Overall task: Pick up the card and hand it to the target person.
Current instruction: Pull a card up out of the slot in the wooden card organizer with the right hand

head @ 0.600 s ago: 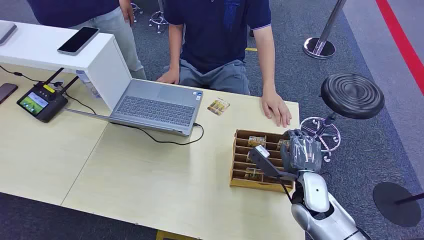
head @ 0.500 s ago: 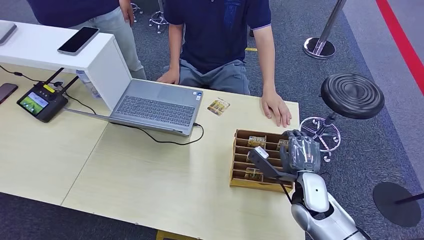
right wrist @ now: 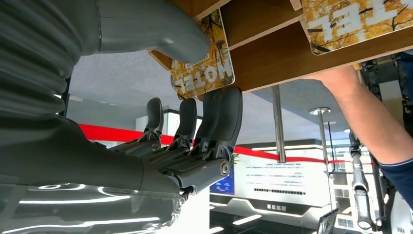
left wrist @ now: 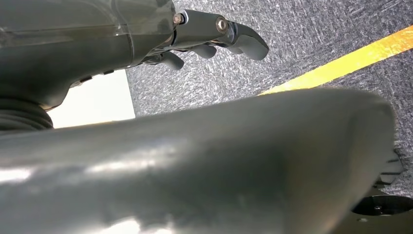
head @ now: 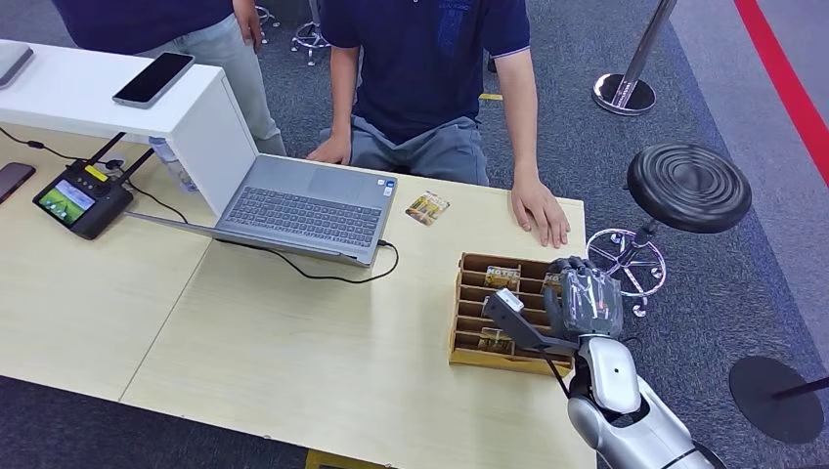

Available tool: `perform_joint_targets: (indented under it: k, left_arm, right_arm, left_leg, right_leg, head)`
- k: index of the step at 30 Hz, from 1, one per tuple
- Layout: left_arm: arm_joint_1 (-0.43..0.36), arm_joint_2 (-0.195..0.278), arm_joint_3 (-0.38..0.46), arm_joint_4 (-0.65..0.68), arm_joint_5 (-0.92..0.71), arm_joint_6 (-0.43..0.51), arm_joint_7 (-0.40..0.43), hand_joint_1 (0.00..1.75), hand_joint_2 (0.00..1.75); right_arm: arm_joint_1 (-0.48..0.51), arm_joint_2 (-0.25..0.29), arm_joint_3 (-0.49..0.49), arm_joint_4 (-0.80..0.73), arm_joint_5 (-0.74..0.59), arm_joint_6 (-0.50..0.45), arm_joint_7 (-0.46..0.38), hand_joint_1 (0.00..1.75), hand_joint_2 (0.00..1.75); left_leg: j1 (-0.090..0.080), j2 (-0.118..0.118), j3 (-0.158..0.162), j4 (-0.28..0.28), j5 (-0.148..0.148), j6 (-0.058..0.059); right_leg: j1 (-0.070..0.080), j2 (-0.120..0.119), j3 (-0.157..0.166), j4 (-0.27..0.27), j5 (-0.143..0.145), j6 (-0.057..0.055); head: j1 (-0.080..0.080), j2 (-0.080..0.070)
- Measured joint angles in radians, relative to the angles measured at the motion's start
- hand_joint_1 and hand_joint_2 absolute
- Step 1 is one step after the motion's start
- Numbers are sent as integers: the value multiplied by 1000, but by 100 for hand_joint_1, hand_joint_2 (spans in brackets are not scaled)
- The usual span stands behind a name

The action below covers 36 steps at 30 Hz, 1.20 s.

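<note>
Yellow card (right wrist: 203, 73) btwn right hand (right wrist: 190, 122) thumb & fingers, in wooden rack (head: 474, 308).

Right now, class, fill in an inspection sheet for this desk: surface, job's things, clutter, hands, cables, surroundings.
Surface: pale wooden table, bare in front.
Job's things: brown slotted wooden card rack holding yellow-printed cards; one loose card beside the grey laptop.
Clutter: black handheld controller, black phone on the white shelf.
Hands: right hand at the rack, fingertips by a card; left hand hanging over carpet.
Cables: black laptop cable.
Surroundings: seated person, black stool.
</note>
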Motion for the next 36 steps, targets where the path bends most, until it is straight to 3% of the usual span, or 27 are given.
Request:
perform_joint_targets:
  k: [7,23,36]
  left_arm:
    - [1,0,-1,-1,-1,1,-2,0,0]
    - [3,-2,1,0,2,3,1,0,0]
    - [3,-2,1,0,2,3,1,0,0]
  right_arm:
    - [-5,-9,-2,9,4,0,11,81,175]
    - [-5,-17,-2,10,24,3,33,96,175]
    - [-5,-18,-2,9,24,3,34,96,175]
  left_leg:
    - [0,-2,-1,1,-1,0]
    - [0,-1,-1,1,-1,0]
    - [0,0,0,0,0,0]
  right_leg:
    - [0,-2,-1,2,-1,1]
    - [0,-1,-1,1,-1,1]
    - [0,0,0,0,0,0]
  head:
    - [0,0]
    - [0,0]
    - [0,0]
